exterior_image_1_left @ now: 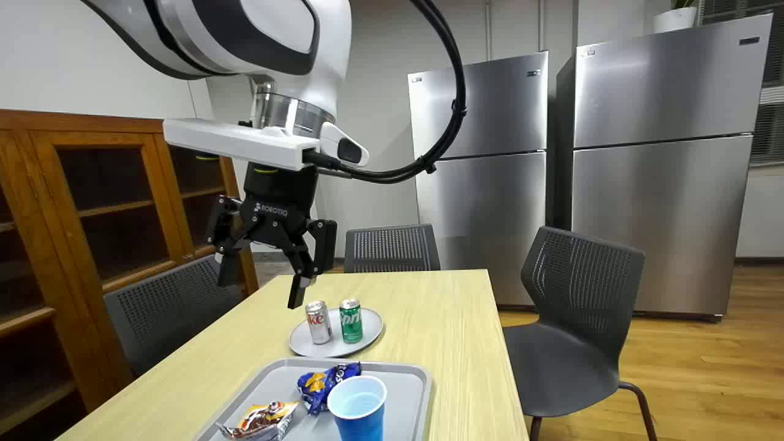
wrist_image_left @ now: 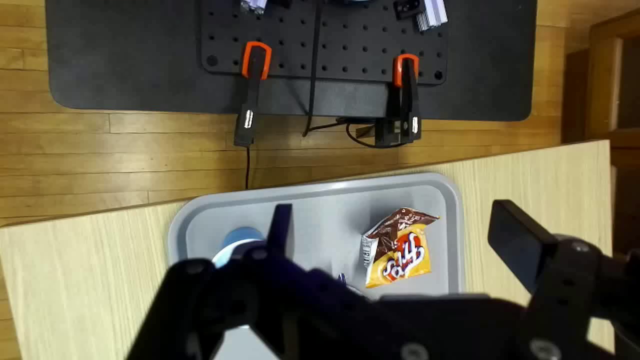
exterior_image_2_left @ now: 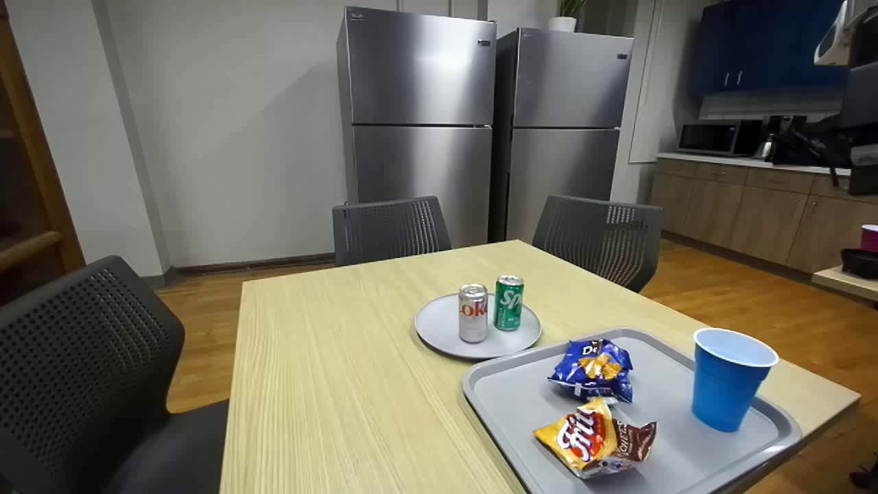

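Black and spread wide, my Robotiq gripper [exterior_image_1_left: 261,293] hangs higher than the Fritos bag [wrist_image_left: 400,251] on the gray tray [wrist_image_left: 325,220].

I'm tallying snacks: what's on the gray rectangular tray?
On the tray are a blue cup, a blue snack bag and a yellow-and-brown snack bag. The surface directly beneath them is covered, so nothing there can be seen.

Crumpled yellow and brown Fritos bag [exterior_image_2_left: 591,442], blue snack bag [exterior_image_2_left: 593,370] near it, upright blue cup [exterior_image_2_left: 730,391], all on gray tray [exterior_image_2_left: 669,412]
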Robot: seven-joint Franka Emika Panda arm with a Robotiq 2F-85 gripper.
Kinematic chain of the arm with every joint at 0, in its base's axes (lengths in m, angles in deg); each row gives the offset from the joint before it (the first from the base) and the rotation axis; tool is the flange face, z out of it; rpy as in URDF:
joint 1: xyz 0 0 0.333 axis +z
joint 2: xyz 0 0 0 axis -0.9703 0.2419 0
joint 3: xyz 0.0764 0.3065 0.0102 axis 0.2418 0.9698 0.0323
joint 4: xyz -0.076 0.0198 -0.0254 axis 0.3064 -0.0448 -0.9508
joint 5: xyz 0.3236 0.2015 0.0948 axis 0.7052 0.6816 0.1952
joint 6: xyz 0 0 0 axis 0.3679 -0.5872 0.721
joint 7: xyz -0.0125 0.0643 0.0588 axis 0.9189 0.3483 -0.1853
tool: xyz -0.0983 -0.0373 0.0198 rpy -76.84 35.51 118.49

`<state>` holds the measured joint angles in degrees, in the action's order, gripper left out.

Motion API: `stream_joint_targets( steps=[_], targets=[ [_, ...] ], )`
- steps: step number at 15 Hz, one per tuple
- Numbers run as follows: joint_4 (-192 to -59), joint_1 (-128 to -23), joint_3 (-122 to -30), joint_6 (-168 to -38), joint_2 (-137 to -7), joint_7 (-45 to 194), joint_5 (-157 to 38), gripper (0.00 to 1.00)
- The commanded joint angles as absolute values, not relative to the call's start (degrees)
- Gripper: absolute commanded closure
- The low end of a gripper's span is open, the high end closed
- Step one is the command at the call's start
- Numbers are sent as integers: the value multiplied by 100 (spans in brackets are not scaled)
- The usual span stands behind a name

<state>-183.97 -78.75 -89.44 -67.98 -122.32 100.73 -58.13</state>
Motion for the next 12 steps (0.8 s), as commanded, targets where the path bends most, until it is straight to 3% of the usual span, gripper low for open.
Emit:
stream_joint_targets(
  steps=[1,4,12],
  targets=[
    [-18389,-8008,-8819,-6786,-12208,10135,-5751,0],
    [-18390,-8008,-8819,-6787,-12208,10135,-5751,0],
    [-18668,-7825,-8534,-8955,-11236,9926,-5660,0]
  ],
)
